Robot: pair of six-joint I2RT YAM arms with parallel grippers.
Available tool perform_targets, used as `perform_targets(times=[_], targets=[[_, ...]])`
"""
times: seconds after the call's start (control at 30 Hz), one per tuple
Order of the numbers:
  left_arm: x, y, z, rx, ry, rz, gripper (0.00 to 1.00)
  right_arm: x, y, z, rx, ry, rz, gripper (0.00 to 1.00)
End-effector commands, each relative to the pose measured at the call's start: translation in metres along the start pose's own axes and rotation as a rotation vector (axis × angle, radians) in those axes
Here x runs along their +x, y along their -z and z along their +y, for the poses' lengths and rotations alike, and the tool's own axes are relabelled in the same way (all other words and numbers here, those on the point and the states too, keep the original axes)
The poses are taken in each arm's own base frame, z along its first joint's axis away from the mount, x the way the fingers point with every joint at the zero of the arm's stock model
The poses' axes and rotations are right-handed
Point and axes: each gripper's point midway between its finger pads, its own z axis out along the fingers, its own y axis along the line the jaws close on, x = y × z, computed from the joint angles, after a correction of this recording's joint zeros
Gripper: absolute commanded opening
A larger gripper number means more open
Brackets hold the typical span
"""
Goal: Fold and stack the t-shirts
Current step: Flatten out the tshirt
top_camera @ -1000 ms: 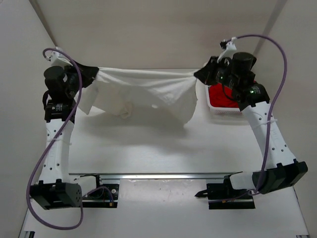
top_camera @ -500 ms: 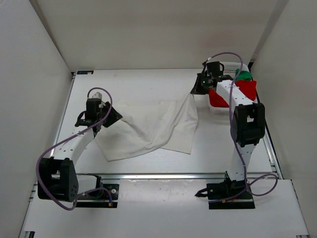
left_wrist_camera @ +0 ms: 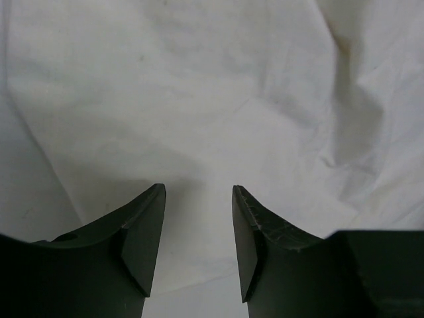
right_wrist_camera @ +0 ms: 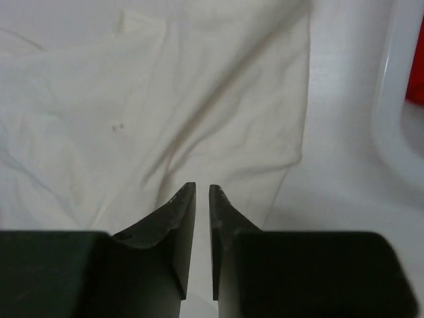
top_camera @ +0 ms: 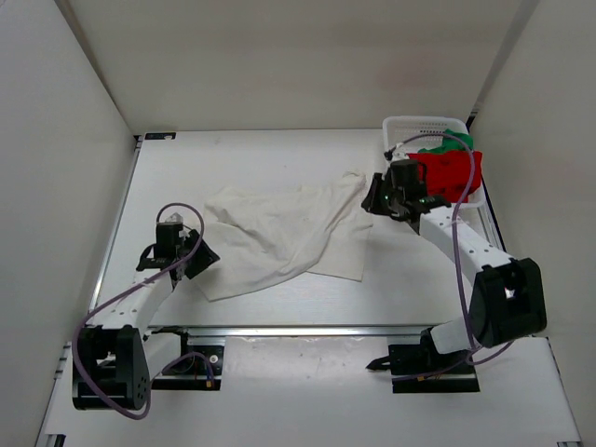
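We are working over the white table [top_camera: 279, 154]. The cream-white t-shirt [top_camera: 279, 237] is lying across its middle, spread out but rumpled, with uneven edges. At the far right the white mesh basket [top_camera: 410, 123] is sitting by the wall. It is holding the red t-shirt [top_camera: 449, 172], with the green t-shirt [top_camera: 440, 146] bunched just behind it, both unfolded.

Our left gripper [top_camera: 203, 257] is hovering at the shirt's near left edge, its jaws standing well apart with nothing between them. Our right gripper [top_camera: 374, 199] is hanging at the shirt's far right corner, between shirt and basket. Its jaws are parted by only a slit, and we are seeing no cloth pinched there, so we are judging both claws released.

We are judging this to be the laying-out step for the first shirt: it is down on the table, not yet folded, and nothing is stacked. The next move is calling for squaring the cloth, then gripping one side at two matching points and carrying it over evenly so the fold lands straight. The thin fabric is likely to drag and bunch, so low, shallow grasps are looking wise.
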Motion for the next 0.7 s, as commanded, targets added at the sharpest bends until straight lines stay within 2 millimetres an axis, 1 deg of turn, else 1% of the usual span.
perform_targets(times=[0.0, 0.03, 0.07, 0.1, 0.13, 0.17, 0.2, 0.23, 0.27, 0.3, 0.33, 0.37, 0.4, 0.43, 0.47, 0.53, 0.57, 0.6, 0.67], targets=[[0.008, 0.001, 0.006, -0.018, -0.008, 0.029, 0.56, 0.016, 0.004, 0.008, -0.046, -0.021, -0.053, 0.11], [0.013, 0.002, 0.012, -0.04, -0.005, 0.042, 0.57, 0.028, 0.008, 0.011, -0.048, -0.005, -0.044, 0.12], [0.013, 0.003, 0.017, -0.056, -0.008, 0.027, 0.6, 0.033, 0.012, 0.014, -0.053, -0.009, -0.048, 0.14], [0.011, 0.006, 0.03, -0.094, 0.009, -0.001, 0.63, 0.039, 0.014, 0.023, -0.082, 0.014, -0.049, 0.18], [0.012, 0.007, 0.035, -0.112, 0.018, -0.005, 0.64, 0.051, 0.016, 0.033, -0.102, 0.03, -0.028, 0.19], [0.006, 0.012, 0.041, -0.128, 0.035, -0.034, 0.65, 0.054, 0.017, 0.037, -0.111, 0.028, -0.027, 0.21], [0.003, 0.015, 0.046, -0.139, 0.044, -0.052, 0.65, 0.062, 0.019, 0.049, -0.147, 0.05, -0.014, 0.22], [0.001, 0.017, 0.041, -0.124, 0.045, -0.055, 0.65, 0.074, 0.019, 0.055, -0.164, 0.059, 0.011, 0.22], [-0.001, 0.018, 0.044, -0.142, 0.038, -0.068, 0.66, 0.084, 0.018, 0.059, -0.171, 0.066, 0.027, 0.23], [0.002, 0.017, 0.047, -0.16, 0.036, -0.057, 0.65, 0.092, 0.016, 0.06, -0.179, 0.064, 0.046, 0.23], [0.002, 0.016, 0.048, -0.165, 0.036, -0.057, 0.63, 0.096, 0.018, 0.066, -0.195, 0.072, 0.048, 0.23], [0.01, 0.012, 0.05, -0.172, 0.025, -0.027, 0.58, 0.106, 0.017, 0.065, -0.195, 0.064, 0.067, 0.24], [0.02, 0.009, 0.055, -0.189, 0.03, 0.007, 0.51, 0.113, 0.017, 0.065, -0.2, 0.07, 0.082, 0.24], [0.026, 0.006, 0.06, -0.201, 0.034, 0.027, 0.48, 0.113, 0.018, 0.069, -0.21, 0.075, 0.077, 0.24], [0.028, 0.005, 0.061, -0.2, 0.042, 0.034, 0.45, 0.122, 0.019, 0.068, -0.208, 0.079, 0.094, 0.25], [0.033, 0.006, 0.06, -0.2, 0.045, 0.053, 0.45, 0.125, 0.02, 0.067, -0.214, 0.068, 0.093, 0.27], [0.031, 0.01, 0.057, -0.201, 0.04, 0.04, 0.52, 0.127, 0.021, 0.067, -0.217, 0.068, 0.095, 0.27], [0.033, 0.011, 0.057, -0.202, 0.044, 0.046, 0.55, 0.132, 0.021, 0.065, -0.214, 0.067, 0.104, 0.27], [0.021, 0.019, 0.049, -0.184, 0.035, 0.004, 0.58, 0.134, 0.025, 0.063, -0.225, 0.063, 0.1, 0.29]])
